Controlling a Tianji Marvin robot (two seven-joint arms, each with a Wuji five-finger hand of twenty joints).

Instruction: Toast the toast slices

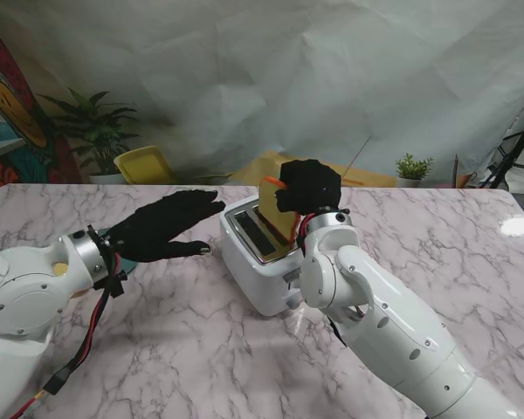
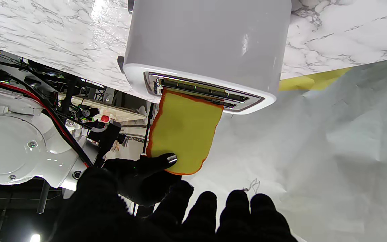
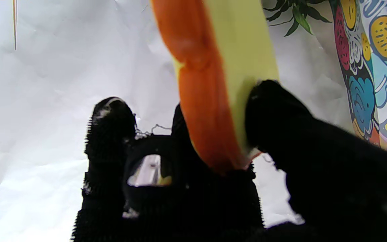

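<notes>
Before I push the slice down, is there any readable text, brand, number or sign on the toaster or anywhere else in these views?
None can be read.
toaster: plain white body, no brand, dial numbers or label visible in the stand view or the left wrist view.
toast slice: no print, held by the right hand.
mural: painted shapes only, no letters.
left hand: nothing written on the black glove.

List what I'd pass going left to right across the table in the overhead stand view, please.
left hand → toaster → right hand holding the toast slice over the toaster's slot. The slice overlaps both, so its own place in the order is unclear.
</notes>
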